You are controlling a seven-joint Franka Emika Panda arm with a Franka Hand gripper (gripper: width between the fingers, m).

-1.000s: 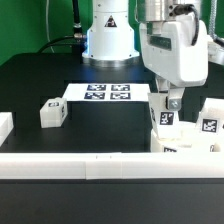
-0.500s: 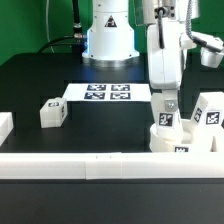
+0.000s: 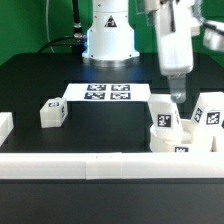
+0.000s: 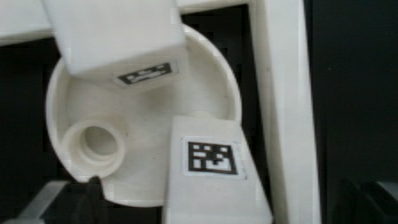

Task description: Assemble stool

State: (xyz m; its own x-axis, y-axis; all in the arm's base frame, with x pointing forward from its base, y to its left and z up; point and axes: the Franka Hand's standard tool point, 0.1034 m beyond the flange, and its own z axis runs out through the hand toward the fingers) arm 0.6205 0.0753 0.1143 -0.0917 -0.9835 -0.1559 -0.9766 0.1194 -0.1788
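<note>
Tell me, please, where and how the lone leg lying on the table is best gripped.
Probably across the middle of the leg, with the jaws on its two opposite flat side faces, coming straight down from above. It lies low on the table, tag face up, with bare space all round. That leaves the sides free, while a sideways approach would likely scrape the tabletop.

Exterior view: seat [image 3: 186, 139] lower part hidden behind front rail [image 3: 80, 165]; arm [image 3: 172, 45] cut off at top edge; hand [image 3: 177, 96] blurred, finger gap unreadable. Wrist view: tagged leg [image 4: 217, 168] runs out of frame; seat rim partly hidden by legs
</note>
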